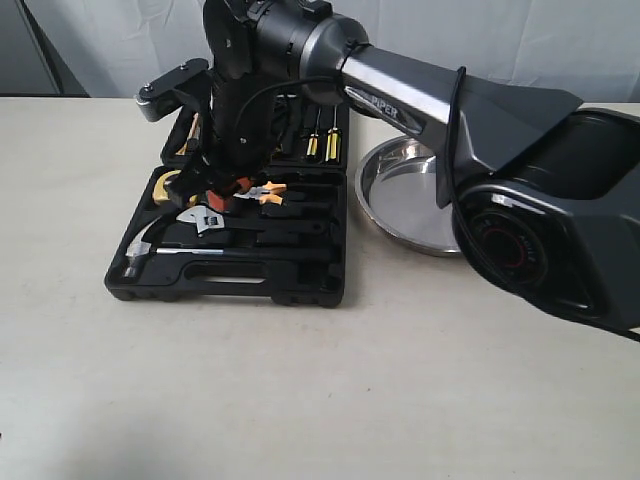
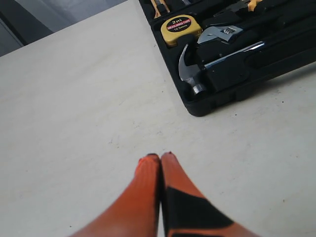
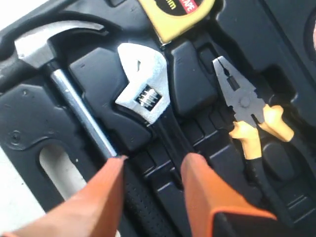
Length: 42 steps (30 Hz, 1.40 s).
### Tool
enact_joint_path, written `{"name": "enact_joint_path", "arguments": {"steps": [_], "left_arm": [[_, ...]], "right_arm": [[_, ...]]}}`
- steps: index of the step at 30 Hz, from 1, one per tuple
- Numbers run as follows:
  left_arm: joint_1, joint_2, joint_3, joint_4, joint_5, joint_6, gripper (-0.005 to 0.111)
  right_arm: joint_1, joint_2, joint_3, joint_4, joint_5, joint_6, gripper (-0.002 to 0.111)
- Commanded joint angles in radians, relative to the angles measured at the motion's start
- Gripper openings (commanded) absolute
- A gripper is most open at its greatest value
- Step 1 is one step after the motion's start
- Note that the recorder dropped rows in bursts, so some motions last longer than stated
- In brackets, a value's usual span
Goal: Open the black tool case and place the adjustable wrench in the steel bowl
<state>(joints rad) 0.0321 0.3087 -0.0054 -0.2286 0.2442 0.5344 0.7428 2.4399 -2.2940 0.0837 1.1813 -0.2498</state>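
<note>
Table is pale beige, with a grey-white backdrop behind. The open black case lies on it, the steel bowl just beside. The wrench lies in its slot in the case, and the right gripper is spread over its handle. The left gripper is pressed together above the table.

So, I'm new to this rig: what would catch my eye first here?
The orange-fingered right hand hangs open over the silver-headed, black-handled adjustable wrench in the open black plastic tool case. Right of the case in the exterior view sits a shiny round steel bowl.
</note>
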Motion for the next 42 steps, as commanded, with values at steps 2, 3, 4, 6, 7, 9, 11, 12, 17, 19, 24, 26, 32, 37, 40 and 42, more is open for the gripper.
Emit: {"name": "enact_joint_path", "arguments": {"steps": [2,3,4,6,7,9,11,12,17,19,24,26,32,37,40,42], "left_arm": [[-0.006,-0.006,0.005,-0.008,-0.012,0.0,0.0],[-0.006,-0.006,0.005,-0.008,-0.012,0.0,0.0],[-0.006,-0.006,0.005,-0.008,-0.012,0.0,0.0],[-0.006,-0.006,0.005,-0.008,-0.012,0.0,0.0],[-0.006,-0.006,0.005,-0.008,-0.012,0.0,0.0],[-0.006,-0.006,0.005,-0.008,-0.012,0.0,0.0],[-0.006,-0.006,0.005,-0.008,-0.012,0.0,0.0],[-0.006,-0.006,0.005,-0.008,-0.012,0.0,0.0],[-0.006,-0.006,0.005,-0.008,-0.012,0.0,0.0],[-0.006,-0.006,0.005,-0.008,-0.012,0.0,0.0],[-0.007,-0.006,0.005,-0.008,-0.012,0.0,0.0],[-0.007,-0.006,0.005,-0.008,-0.012,0.0,0.0],[-0.007,-0.006,0.005,-0.008,-0.012,0.0,0.0],[-0.007,-0.006,0.005,-0.008,-0.012,0.0,0.0],[-0.007,-0.006,0.005,-0.008,-0.012,0.0,0.0],[-0.007,-0.006,0.005,-0.008,-0.012,0.0,0.0]], "right_arm": [[-0.006,-0.005,-0.006,-0.023,0.014,-0.088,0.045],[-0.006,-0.005,-0.006,-0.034,0.017,-0.102,0.045],[-0.006,-0.005,-0.006,-0.053,0.021,-0.121,0.045],[-0.006,-0.005,-0.006,-0.078,0.029,-0.155,0.045],[-0.006,-0.005,-0.006,-0.092,0.036,-0.184,0.045],[-0.006,-0.005,-0.006,-0.102,0.04,-0.241,0.045],[-0.006,-0.005,-0.006,-0.102,0.04,-0.28,0.045],[-0.006,-0.005,-0.006,-0.102,0.04,-0.298,0.045],[-0.006,-0.005,-0.006,-0.1,0.022,-0.351,0.049],[-0.004,-0.005,-0.003,-0.096,0.013,-0.389,0.054],[-0.004,0.001,-0.003,-0.073,0.011,-0.412,0.059],[-0.004,0.008,-0.003,-0.071,0.011,-0.412,0.059],[-0.004,0.039,-0.003,-0.025,-0.004,-0.428,0.059],[-0.004,0.055,-0.003,-0.025,-0.012,-0.43,0.059],[-0.004,0.066,-0.003,-0.029,-0.012,-0.43,0.059],[-0.004,0.068,-0.003,-0.029,-0.019,-0.43,0.059]]}}
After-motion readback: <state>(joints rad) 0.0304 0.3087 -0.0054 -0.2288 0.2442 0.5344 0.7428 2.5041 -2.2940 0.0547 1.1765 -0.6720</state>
